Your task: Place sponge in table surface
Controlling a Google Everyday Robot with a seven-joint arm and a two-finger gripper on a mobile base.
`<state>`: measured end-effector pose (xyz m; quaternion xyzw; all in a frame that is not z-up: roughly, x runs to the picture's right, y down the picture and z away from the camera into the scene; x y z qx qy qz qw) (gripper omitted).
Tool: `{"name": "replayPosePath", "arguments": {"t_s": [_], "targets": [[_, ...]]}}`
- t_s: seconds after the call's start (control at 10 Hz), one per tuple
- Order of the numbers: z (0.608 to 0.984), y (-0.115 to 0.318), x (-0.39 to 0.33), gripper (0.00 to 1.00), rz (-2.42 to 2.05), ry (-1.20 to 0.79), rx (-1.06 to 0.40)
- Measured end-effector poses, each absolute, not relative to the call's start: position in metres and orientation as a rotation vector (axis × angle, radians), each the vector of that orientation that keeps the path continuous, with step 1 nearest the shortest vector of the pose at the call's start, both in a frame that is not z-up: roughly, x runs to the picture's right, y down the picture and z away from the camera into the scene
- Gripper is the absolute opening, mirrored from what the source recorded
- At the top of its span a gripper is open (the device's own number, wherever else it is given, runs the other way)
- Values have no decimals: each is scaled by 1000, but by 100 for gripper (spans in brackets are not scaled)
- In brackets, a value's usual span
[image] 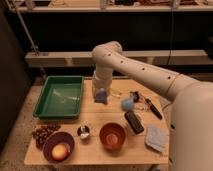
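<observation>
Wooden table [95,117], contents as seen. My gripper [101,95] hangs over the middle of the table toward its far edge, just right of the tray, with a pale blue sponge [102,96] at its tip; I cannot tell whether the sponge touches the wood. Far left corner: green tray [59,96], holding nothing I can make out beyond a pale glare on its floor. Near left corner: purple bowl [58,147] with an orange-yellow round fruit [60,150] inside. Beside it on the left edge: a heap of small dark reddish pieces [43,134], lying loose on the wood. Near edge, centre: small metal cup [83,131], contents unclear; just to its right, orange-brown bowl [112,136], interior apparently bare. Right of centre: blue rounded object [128,104], black oblong object [134,122], black pen-like tool [153,108]. Near right corner: folded grey-blue cloth [156,138].
</observation>
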<state>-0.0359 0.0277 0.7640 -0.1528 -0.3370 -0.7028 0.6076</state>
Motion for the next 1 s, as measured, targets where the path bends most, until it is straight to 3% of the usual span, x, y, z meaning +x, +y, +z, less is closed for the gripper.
{"name": "replayPosePath", "arguments": {"t_s": [0.7, 0.8, 1.0], "targets": [[858, 151, -63, 0, -1688, -907, -391], [859, 152, -65, 1, -1691, -909, -389], [859, 152, -63, 18, -1688, -908, -389]]}}
